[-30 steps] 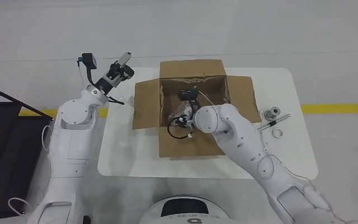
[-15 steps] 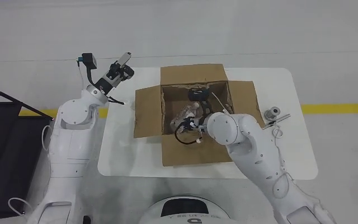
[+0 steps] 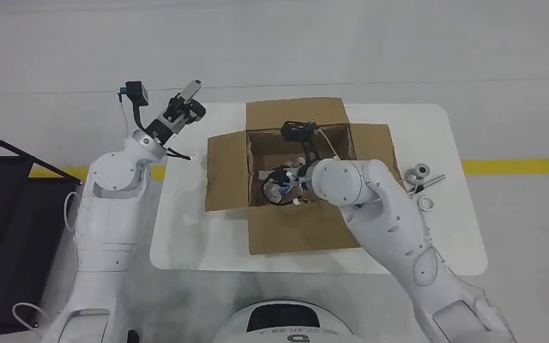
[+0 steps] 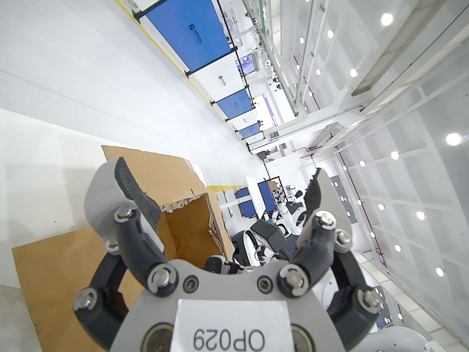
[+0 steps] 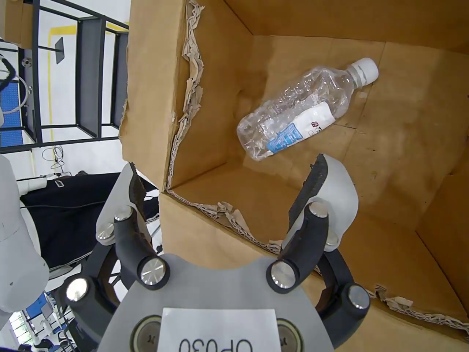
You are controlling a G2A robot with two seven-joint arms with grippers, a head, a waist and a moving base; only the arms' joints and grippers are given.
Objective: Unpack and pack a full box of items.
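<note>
Your right gripper [image 5: 226,164] hangs over the corner of the box [image 5: 220,85] with its fingers spread wide and nothing between them; one finger sits above the box floor, the other out past the torn wall. Just beyond that inner finger lies the bottle [image 5: 300,111], on its side on the cardboard floor, with its base toward the gripper and its white cap [image 5: 364,69] pointing away. Judge it as light and probably empty, though you cannot be sure no water is inside. The clear plastic looks dented and thin, so it will likely give under a squeeze and could slide or squirt out of the pads. The round body may also roll as you touch it. Take it across the middle, near the label [image 5: 300,129], with the fingers straddling its width, and close gently. The neck is stiffer but narrow. Farther in, the far corners of the box are cut off in the wrist view, and from above your own arm covers most of the interior, so you cannot tell whether anything else lies there. Well away from this gripper, past the box's side flap, the left gripper [image 4: 220,175] is raised off the tabletop [image 3: 189,231], its fingers also apart and holding nothing.
</note>
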